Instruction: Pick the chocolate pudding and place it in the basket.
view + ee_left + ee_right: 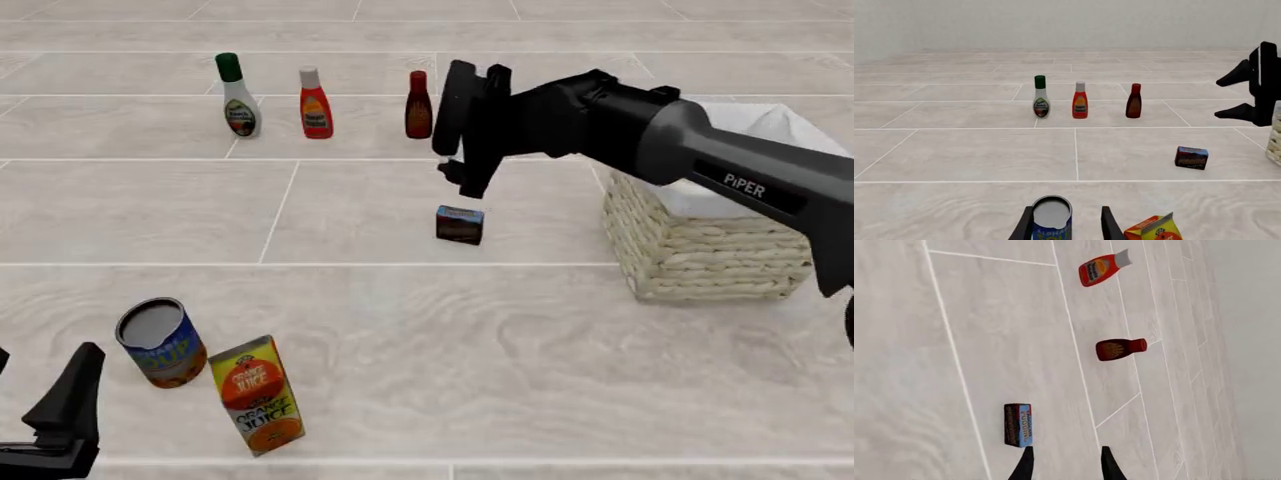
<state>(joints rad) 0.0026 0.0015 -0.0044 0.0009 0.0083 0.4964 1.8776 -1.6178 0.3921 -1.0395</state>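
The chocolate pudding [459, 224], a small dark brown carton with a blue edge, stands on the tiled surface left of the basket [707, 250]. It also shows in the left wrist view [1191, 157] and the right wrist view [1018, 425]. My right gripper [451, 160] is open and empty, hovering above and just behind the pudding. In its own view [1065, 465] the pudding lies just ahead and to one side of the fingers. My left gripper [34, 400] is open and empty at the near left; its own view [1066, 227] shows it behind a can.
A blue can [158, 342] and an orange juice carton [256, 393] stand near the left gripper. Three bottles stand in a far row: white [239, 96], red [315, 103] and brown [418, 105]. The basket's edge shows in the left wrist view [1274, 140].
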